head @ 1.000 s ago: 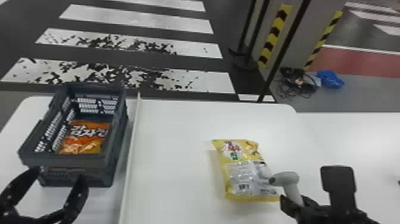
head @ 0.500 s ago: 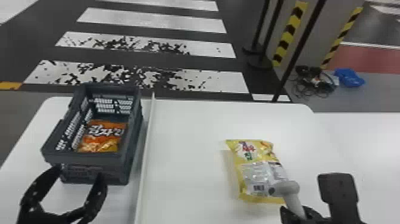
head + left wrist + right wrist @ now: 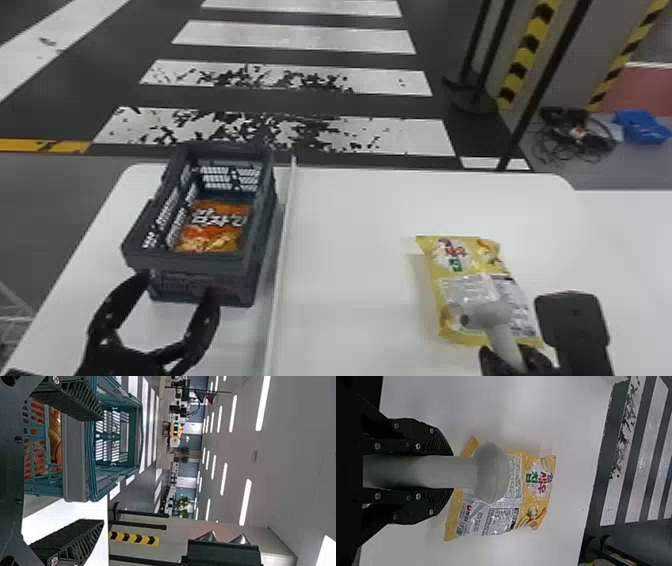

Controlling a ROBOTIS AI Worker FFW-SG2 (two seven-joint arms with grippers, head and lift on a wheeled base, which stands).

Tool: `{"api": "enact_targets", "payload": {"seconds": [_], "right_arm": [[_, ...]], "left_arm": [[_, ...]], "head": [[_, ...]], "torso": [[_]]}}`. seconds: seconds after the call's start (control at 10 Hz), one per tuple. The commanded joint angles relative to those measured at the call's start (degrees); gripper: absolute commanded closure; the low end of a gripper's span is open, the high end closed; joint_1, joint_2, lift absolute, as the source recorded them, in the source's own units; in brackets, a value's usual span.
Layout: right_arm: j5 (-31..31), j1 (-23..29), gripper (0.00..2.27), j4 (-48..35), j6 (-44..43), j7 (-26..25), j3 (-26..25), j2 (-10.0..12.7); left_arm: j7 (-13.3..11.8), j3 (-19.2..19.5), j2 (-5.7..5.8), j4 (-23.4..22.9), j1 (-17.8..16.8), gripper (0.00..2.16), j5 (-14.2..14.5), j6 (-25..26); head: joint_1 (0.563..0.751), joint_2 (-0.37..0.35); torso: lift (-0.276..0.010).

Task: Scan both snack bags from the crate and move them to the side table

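Head view: I note the yellow snack bag (image 3: 470,285) on the desk (image 3: 350,250), below the scanner (image 3: 492,471) gripped by my right tool (image 3: 451,472) — crinkled wrapping could defeat a read — while my left tool (image 3: 178,287), fingers spread, could snag the crate (image 3: 190,265) rim reaching for the orange snack bag (image 3: 215,227).

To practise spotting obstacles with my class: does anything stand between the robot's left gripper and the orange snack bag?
Yes: the near wall of the crate. The left gripper is outside it, the orange snack bag inside. The top is open, so reaching over the rim looks like the likelier way in.
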Motion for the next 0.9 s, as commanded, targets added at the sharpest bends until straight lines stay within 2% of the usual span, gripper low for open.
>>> {"api": "enact_targets", "payload": {"seconds": [0.0,0.8], "right_arm": [[0.18,-0.48,2.25,0.55,-0.11,-0.08,0.68,0.0],[0.18,-0.83,2.25,2.48,-2.05,-0.69,0.77,-0.09]], "left_arm": [[0.0,0.0,0.01,0.09,-0.08,0.08,0.0,0.11],[0.0,0.09,-0.17,0.18,-0.17,0.08,0.0,0.11]], "head": [[0.695,-0.032],[0.695,-0.023]], "torso": [[-0.099],[-0.099]]}}
